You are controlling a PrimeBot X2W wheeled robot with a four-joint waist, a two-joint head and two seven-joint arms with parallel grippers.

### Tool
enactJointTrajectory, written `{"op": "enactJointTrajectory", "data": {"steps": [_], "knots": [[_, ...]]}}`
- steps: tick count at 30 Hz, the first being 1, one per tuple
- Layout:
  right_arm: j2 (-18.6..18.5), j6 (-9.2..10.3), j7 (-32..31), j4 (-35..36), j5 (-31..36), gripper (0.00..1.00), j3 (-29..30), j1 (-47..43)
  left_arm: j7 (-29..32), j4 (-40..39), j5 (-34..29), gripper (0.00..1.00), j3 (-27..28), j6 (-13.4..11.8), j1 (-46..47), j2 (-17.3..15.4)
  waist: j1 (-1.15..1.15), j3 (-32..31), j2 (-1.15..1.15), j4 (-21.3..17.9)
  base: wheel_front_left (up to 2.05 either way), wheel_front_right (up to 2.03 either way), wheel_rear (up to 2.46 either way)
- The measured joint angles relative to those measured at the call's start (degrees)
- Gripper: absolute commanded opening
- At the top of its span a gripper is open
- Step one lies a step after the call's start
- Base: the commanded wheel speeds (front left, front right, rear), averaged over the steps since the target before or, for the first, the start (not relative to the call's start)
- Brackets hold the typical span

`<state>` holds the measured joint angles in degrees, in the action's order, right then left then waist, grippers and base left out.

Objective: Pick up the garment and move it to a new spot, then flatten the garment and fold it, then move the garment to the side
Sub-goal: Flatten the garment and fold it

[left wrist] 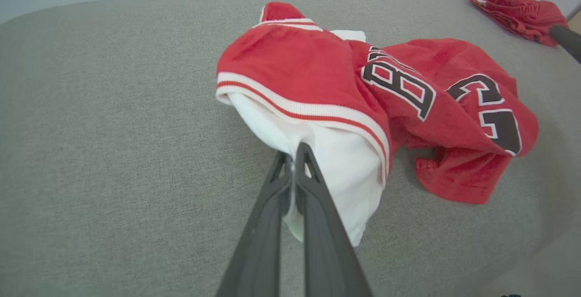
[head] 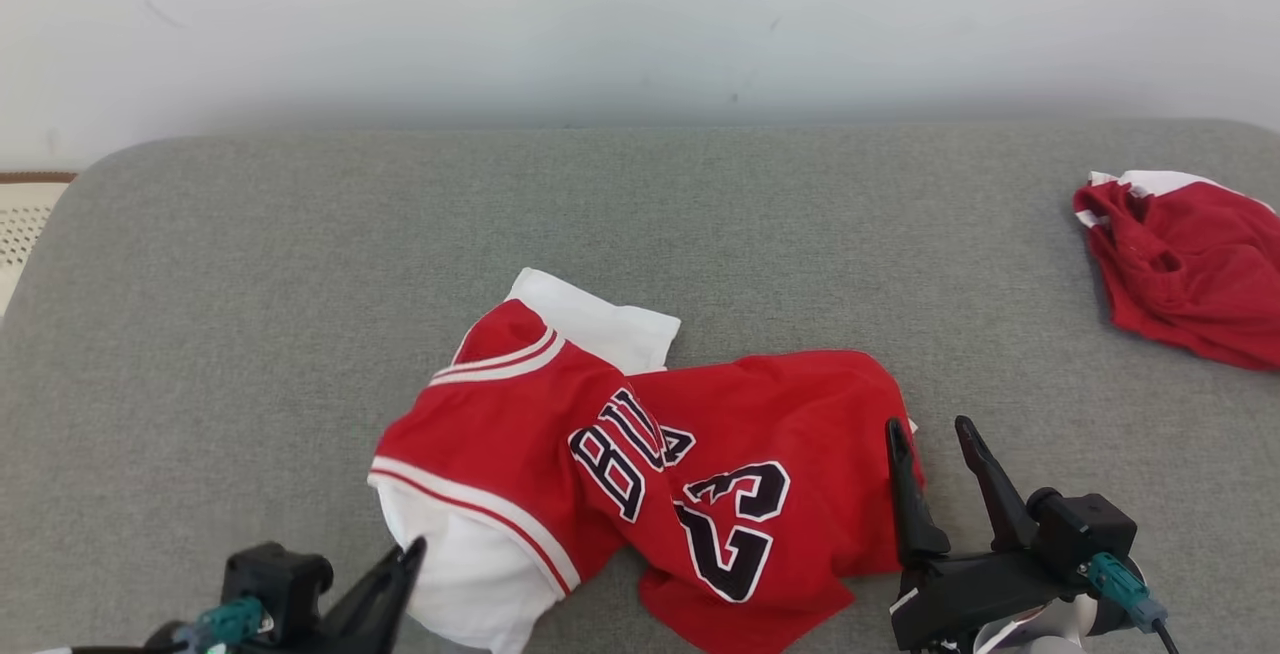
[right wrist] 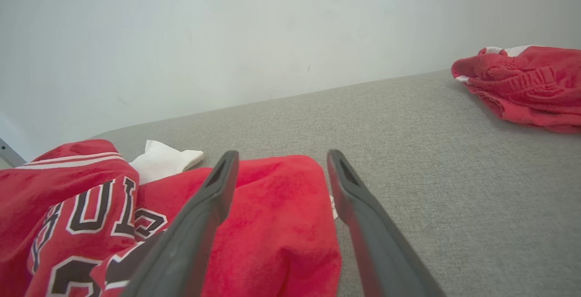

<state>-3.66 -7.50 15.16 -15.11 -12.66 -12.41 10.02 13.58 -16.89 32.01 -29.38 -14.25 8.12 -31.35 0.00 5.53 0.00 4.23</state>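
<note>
Jersey point(head: 640, 454), centre frame: light, limp. Left gripper point(head: 412, 546) clamps its white edge; right gripper point(head: 930, 426) spread beside red hem, the likely hold.

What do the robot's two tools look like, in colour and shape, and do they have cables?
The left tool and the right tool each have two long, dark grey fingers tapering to points, with cut-outs near the tips. Each sits on a blocky black housing with a teal connector; a thin black cable leaves the right one.
</note>
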Motion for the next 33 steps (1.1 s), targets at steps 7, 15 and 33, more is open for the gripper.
{"op": "enactJointTrajectory", "data": {"steps": [7, 15, 33], "knots": [[-0.27, 0.0, -0.01, -0.45, -0.02, 1.0, -0.43, 0.2, -2.16, 4.14, 1.85, 0.0, -0.32, 0.15, -2.3, 2.04, 0.0, 0.23, 0.0, 0.1, 0.0, 0.0, 0.0], [-1.22, 0.0, -0.01, -0.48, -0.23, 1.0, 0.0, 0.31, -11.85, 8.64, 0.51, 1.0, 1.26, 0.03, -1.92, 4.97, 0.0, 0.4, 0.0, -0.46, 0.0, 0.0, 0.0], [-1.9, 0.0, -0.1, -1.05, 0.01, 1.0, 2.86, -1.2, -28.28, 11.56, -4.93, 1.0, 10.93, -7.03, -4.17, 9.05, 0.0, -1.54, 0.0, -0.91, 0.0, 0.0, 0.0]]}}
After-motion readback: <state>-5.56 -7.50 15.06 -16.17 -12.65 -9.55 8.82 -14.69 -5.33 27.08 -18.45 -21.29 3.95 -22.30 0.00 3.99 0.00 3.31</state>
